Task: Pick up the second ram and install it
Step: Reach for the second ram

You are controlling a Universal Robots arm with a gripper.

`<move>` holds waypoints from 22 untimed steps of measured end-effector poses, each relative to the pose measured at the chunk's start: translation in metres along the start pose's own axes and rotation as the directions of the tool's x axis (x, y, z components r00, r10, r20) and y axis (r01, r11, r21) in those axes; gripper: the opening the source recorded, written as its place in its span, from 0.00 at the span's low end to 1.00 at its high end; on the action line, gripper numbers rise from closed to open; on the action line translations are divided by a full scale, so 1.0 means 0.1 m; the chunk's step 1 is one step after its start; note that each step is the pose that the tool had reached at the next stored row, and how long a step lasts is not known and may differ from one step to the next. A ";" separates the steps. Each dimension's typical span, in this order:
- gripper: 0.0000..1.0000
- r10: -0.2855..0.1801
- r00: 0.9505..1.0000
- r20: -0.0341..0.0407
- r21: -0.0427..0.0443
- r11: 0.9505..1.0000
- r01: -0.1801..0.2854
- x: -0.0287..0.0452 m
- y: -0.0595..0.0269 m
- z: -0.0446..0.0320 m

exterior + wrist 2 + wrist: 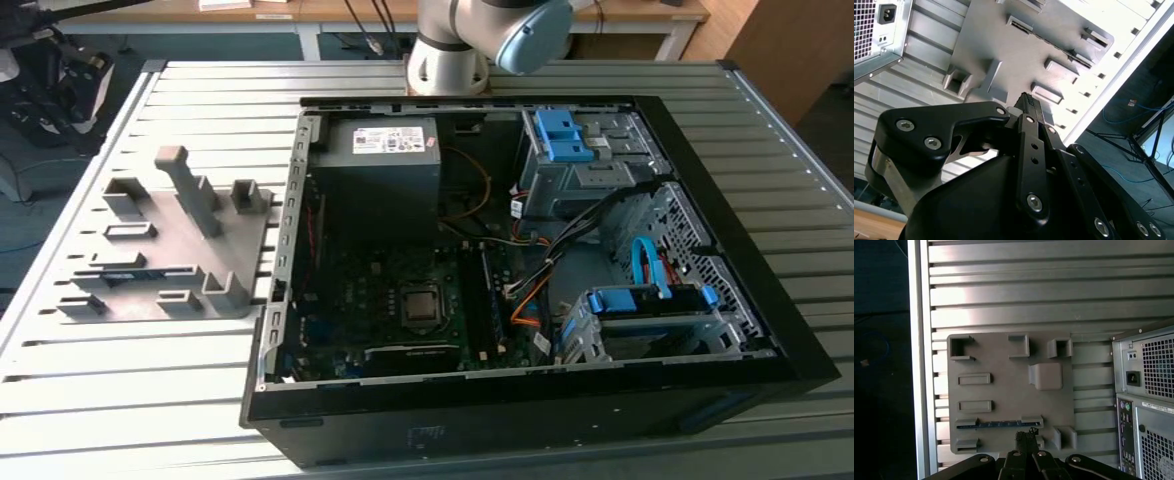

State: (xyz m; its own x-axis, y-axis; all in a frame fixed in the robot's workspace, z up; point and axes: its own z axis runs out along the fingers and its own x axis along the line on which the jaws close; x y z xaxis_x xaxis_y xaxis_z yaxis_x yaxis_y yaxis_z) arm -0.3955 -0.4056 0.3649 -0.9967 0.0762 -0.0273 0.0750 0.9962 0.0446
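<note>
The second ram [999, 424] is a thin dark strip standing on edge in the grey fixture plate [1004, 390], held between two low blocks. It also appears as a dark line in the second wrist view [1051, 42] and at the exterior view's left [118, 272]. My gripper [1025, 436] hangs well above the fixture plate [989, 45]. Its black fingers [1027, 107] are pressed together with nothing between them. In the first wrist view the tips sit just beside the ram's end.
An open computer case [534, 110] fills the middle of the slatted metal table [747, 150], with motherboard, processor socket [420, 305], memory slots [489, 300], cables and blue drive cages. The arm's base [451, 60] stands behind the case. Taller blocks [187, 185] rise from the fixture plate.
</note>
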 end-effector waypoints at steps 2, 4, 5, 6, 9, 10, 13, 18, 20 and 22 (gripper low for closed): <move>0.10 0.000 1.000 0.000 0.000 1.000 0.000 0.005 -0.003 0.009; 0.10 0.000 1.000 0.000 0.000 1.000 0.000 0.011 -0.006 0.018; 0.10 0.000 1.000 0.000 0.000 1.000 0.000 0.014 -0.008 0.022; 0.10 0.000 1.000 0.000 0.000 1.000 0.000 0.017 -0.010 0.027; 0.10 0.000 1.000 0.000 0.000 1.000 0.000 0.025 -0.016 0.041; 0.10 0.000 1.000 0.000 0.000 1.000 0.000 0.027 -0.017 0.045; 0.10 0.000 1.000 0.000 0.000 1.000 0.000 0.035 -0.022 0.057; 0.10 0.000 1.000 0.000 0.000 1.000 0.000 0.049 -0.030 0.076; 0.10 0.000 1.000 0.000 0.000 1.000 0.000 0.054 -0.035 0.085; 0.10 0.000 1.000 0.000 0.000 1.000 0.000 0.060 -0.039 0.095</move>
State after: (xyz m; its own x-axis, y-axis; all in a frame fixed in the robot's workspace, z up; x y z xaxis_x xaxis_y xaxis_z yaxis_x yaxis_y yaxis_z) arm -0.4015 -0.4086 0.3551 -0.9967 0.0762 -0.0274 0.0749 0.9962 0.0446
